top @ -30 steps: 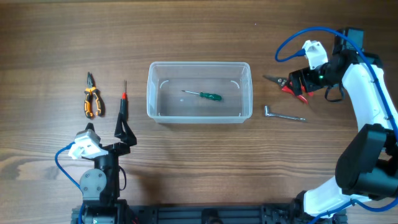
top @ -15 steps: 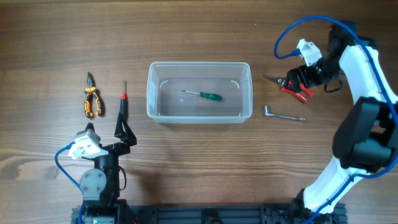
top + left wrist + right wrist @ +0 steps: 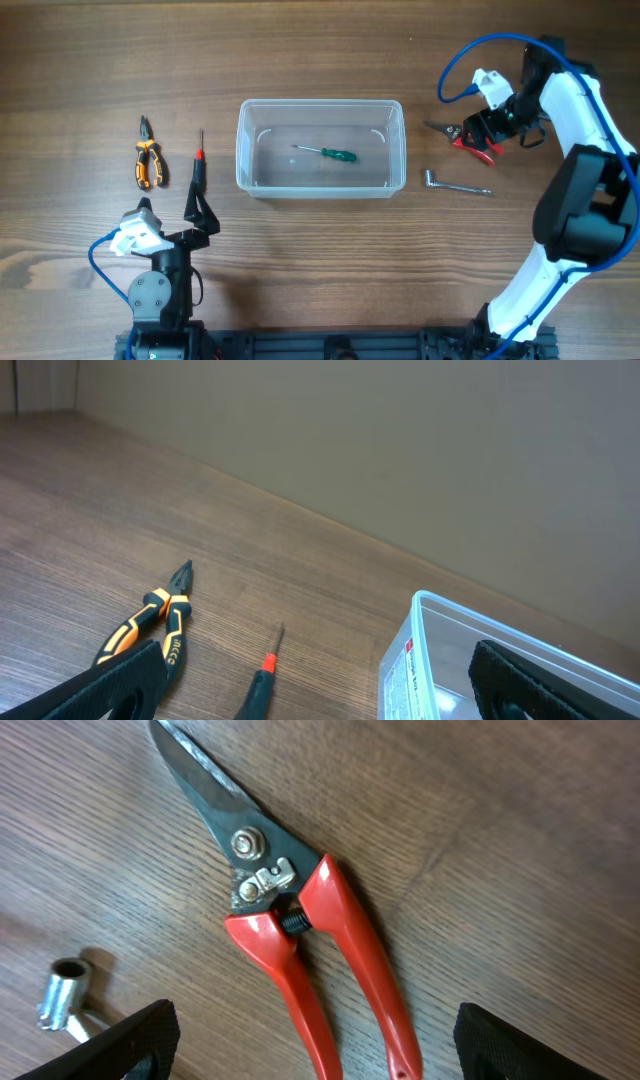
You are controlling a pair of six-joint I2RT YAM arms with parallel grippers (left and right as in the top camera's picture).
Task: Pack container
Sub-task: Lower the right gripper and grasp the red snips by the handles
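The clear plastic container (image 3: 320, 185) sits mid-table with a green-handled screwdriver (image 3: 328, 153) inside; its corner shows in the left wrist view (image 3: 430, 660). The red-handled pruning shears (image 3: 462, 140) lie right of it, filling the right wrist view (image 3: 300, 920). My right gripper (image 3: 482, 132) is open and hovers over the shears' handles, its fingertips (image 3: 140, 1035) on either side of them, not touching. My left gripper (image 3: 200, 212) is open and empty at the front left, near the black screwdriver with a red collar (image 3: 197, 172), also in the left wrist view (image 3: 262, 678).
Orange-and-black pliers (image 3: 147, 160) lie at the far left, also in the left wrist view (image 3: 150, 622). A metal L-shaped socket wrench (image 3: 455, 184) lies right of the container, its socket end in the right wrist view (image 3: 65, 990).
My right gripper has moved a little down and turned, settling over the red shears. The left arm and the tools have not moved.
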